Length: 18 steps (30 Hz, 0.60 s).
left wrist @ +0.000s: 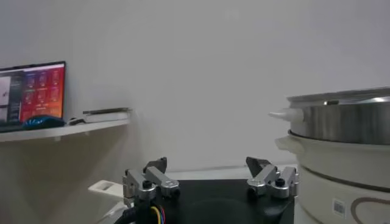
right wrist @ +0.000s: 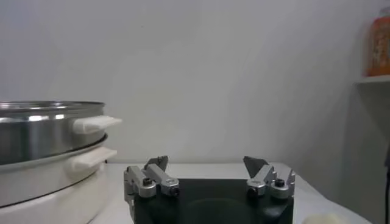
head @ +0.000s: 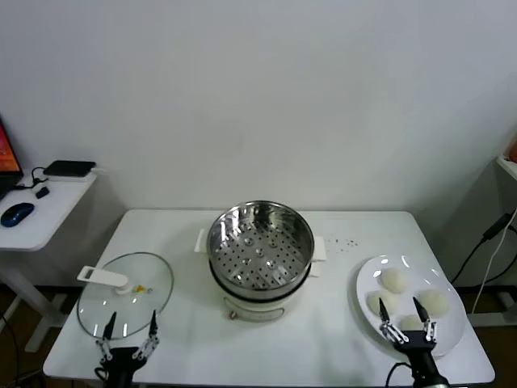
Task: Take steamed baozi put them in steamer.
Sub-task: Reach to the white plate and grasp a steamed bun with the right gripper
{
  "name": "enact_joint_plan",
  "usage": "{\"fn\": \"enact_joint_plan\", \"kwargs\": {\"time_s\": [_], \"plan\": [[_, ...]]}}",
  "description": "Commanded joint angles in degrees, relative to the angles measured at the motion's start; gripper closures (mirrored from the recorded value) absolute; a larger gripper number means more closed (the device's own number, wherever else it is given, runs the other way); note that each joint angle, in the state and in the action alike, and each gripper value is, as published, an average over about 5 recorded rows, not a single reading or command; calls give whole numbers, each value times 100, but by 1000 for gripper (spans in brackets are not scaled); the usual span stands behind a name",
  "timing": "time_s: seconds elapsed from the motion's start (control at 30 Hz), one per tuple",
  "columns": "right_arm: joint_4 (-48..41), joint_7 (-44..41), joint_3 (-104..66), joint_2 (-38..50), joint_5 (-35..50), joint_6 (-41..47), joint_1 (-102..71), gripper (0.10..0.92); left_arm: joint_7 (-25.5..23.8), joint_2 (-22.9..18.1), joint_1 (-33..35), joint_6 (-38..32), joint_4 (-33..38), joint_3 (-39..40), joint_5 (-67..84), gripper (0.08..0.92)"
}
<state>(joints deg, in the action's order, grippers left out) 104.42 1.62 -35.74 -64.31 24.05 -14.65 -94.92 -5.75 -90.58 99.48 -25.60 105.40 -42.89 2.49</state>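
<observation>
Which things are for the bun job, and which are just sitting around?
For the job:
- steamed baozi, on the white plate
- steamer, nothing in it
- right gripper, open over the plate

Just lying about:
- glass lid on the table
- left gripper, open, idle by the lid
- computer mouse on the side desk

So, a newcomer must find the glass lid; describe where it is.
On the white table, look to the robot's left of the steamer. The lid lies flat there, just beyond the left gripper. It is the only see-through disc, with a white handle.
</observation>
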Motion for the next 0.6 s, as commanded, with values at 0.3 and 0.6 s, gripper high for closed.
{"fn": "enact_joint_plan", "kwargs": {"time_s": [0.3,0.6], "plan": [[-512,-312,-246,1310,-107,2423,1929,203,0,38,-58,-46,-56,29,-61,177],[-796,-1911,575,2970,-1100,3744,3074,203,14,18,-104,-164,-190,101,-251,177]]}}
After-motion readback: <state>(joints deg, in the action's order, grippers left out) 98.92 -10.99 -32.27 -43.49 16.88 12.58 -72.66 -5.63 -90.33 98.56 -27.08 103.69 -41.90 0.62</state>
